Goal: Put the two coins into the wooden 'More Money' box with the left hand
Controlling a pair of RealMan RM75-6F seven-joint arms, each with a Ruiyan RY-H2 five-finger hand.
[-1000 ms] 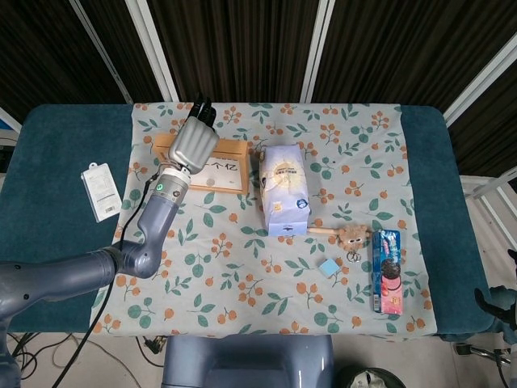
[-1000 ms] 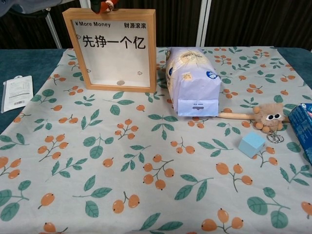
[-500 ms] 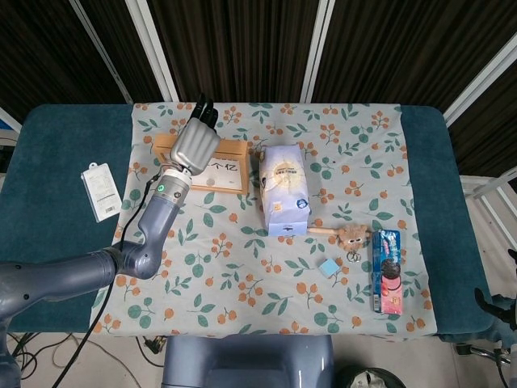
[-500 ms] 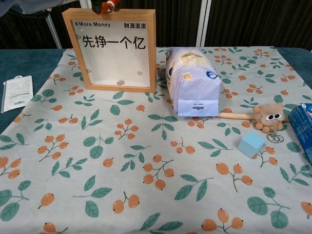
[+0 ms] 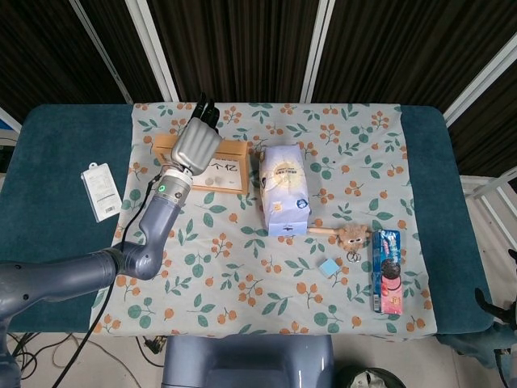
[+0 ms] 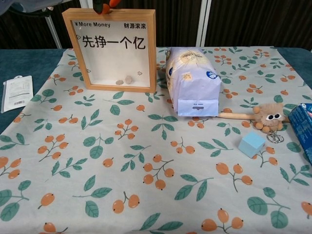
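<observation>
Left hand [image 5: 196, 145] over top edge of the box [image 6: 113, 48], back of hand to head cam, fingers pointing away past the far side; in chest view only fingertips [image 6: 106, 6] peek above the frame. The hand has let go and grips nothing. Right hand partly seen at the right edge of head view.

Box stands upright at left rear of the cloth [image 5: 242, 267], front pane facing chest cam, "More Money" printed top left. Two coins [image 6: 124, 80] inside, at the bottom behind the pane: one lying flat [image 6: 119, 82], the other just right of it [image 6: 128, 79], looks tilted or on edge, close together, may touch.

Bag [image 6: 192, 87] just right of box. Blue cube [image 6: 252, 144] in front of a plush toy [image 6: 267, 116] on a wooden stick. Cookie box [image 5: 387, 271] at far right. White packet [image 5: 101, 191] left of the cloth on the table [image 5: 48, 162]
</observation>
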